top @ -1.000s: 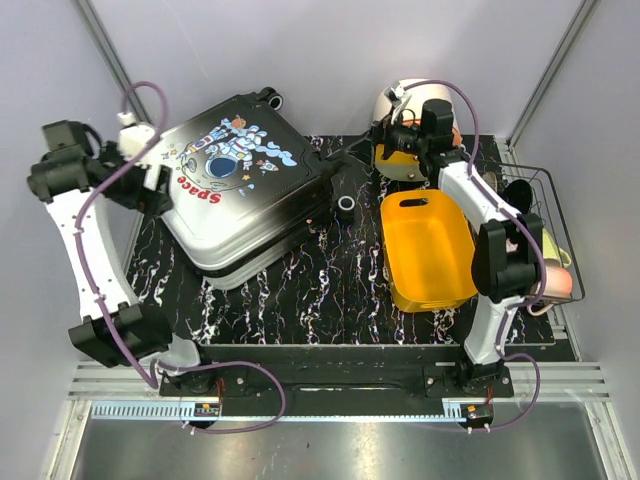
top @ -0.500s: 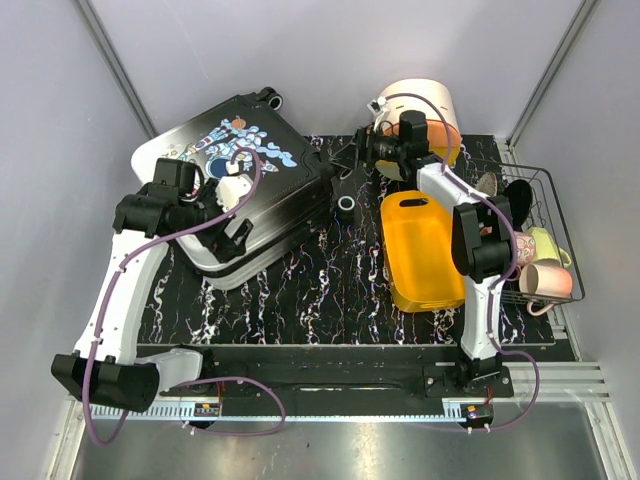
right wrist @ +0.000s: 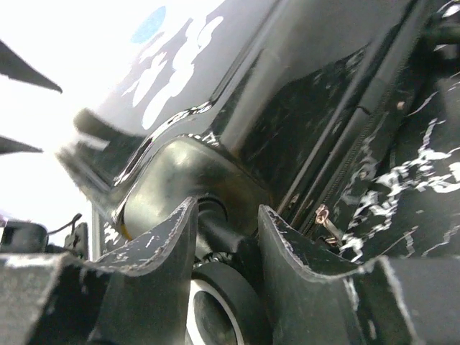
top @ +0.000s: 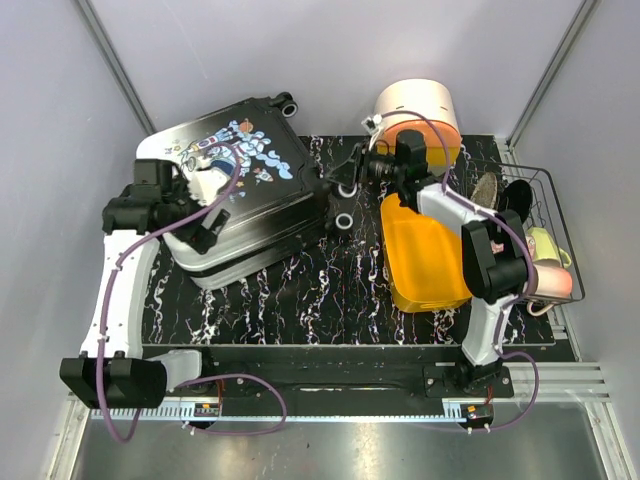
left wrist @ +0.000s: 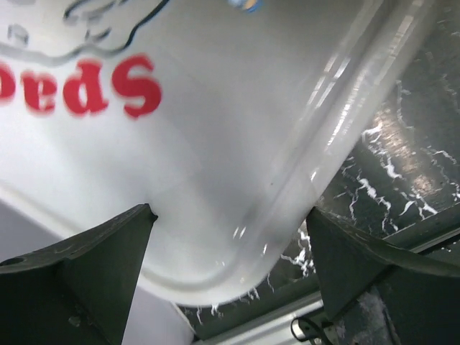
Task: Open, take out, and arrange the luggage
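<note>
The luggage [top: 255, 195], a black-to-white hard shell with an astronaut print and red lettering, lies tilted at the back left of the mat. My left gripper [top: 205, 218] rests over its white end. In the left wrist view that gripper [left wrist: 230, 210] stands open, and the white rounded corner of the luggage [left wrist: 215, 129] fills the space beyond its fingers. My right gripper [top: 352, 178] sits at the luggage's right corner. In the right wrist view its fingers [right wrist: 224, 212] are closed in on the black caster of a luggage wheel [right wrist: 223, 305], below the dark shell [right wrist: 287, 108].
An orange tray [top: 428, 250] lies right of centre. A white-and-orange rounded drawer box [top: 420, 108] stands behind it. A wire basket [top: 548, 190] with cups [top: 548, 280] sits at the right edge. A second luggage wheel [top: 345, 218] lies on the marbled mat [top: 330, 290].
My left arm swung from beside the luggage onto its white end. My right gripper left the drawer box, reached the wheel and narrowed on it. The luggage has turned a little.
</note>
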